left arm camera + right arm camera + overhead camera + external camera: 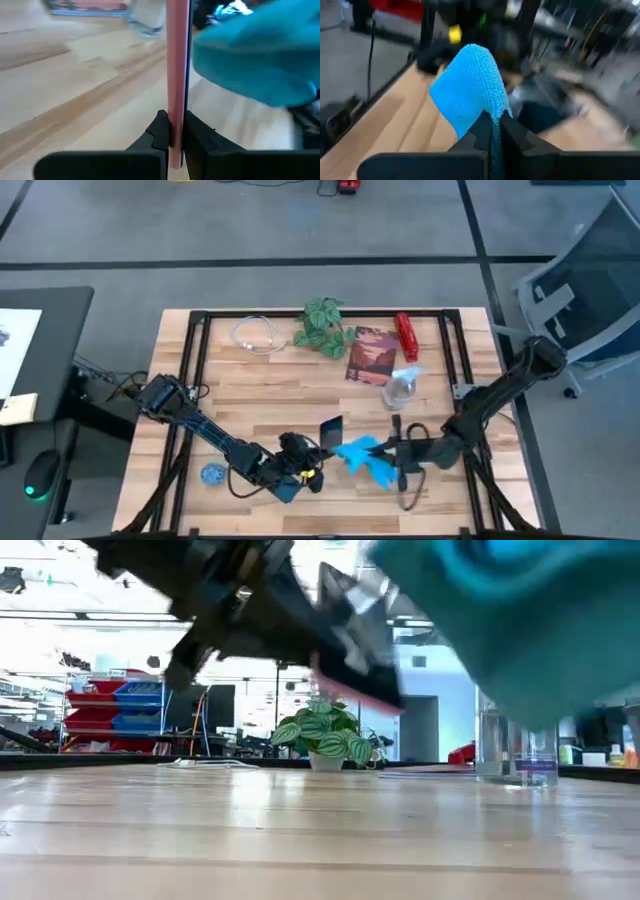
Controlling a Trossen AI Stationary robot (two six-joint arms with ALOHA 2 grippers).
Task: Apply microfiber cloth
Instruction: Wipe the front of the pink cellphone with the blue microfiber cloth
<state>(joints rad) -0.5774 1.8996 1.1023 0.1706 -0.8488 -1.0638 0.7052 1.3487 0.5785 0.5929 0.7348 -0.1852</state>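
The microfiber cloth [362, 456] is bright sky-blue and bunched, held above the near middle of the table by my right gripper [396, 452], which is shut on it. Just left of it, my left gripper [314, 446] is shut on a black phone [331, 427] with a pink edge [176, 60]. The low view shows the phone [350, 650] and the cloth [500, 620] both off the table, side by side. In the left wrist view the cloth [250, 55] hangs close beside the phone's dark face; whether they touch I cannot tell. My left gripper pinches the phone between its two fingers, one on each flat face, at the end nearest the wrist [175, 142]. The phone stands edge-on along the fingers, lifted clear of the table. My right gripper pinches a fold of the cloth [492, 122] between its two fingers, coming roughly level from the table's right. The cloth bulges out past the fingertips in a loose bunch, clear of the table.
At the back stand a potted plant [322, 325], a book [370, 355], a red object [407, 335], a clear bottle [400, 387] and a white cable [255, 335]. A small blue ball [213, 474] lies near the front left. Bare wood spreads between these.
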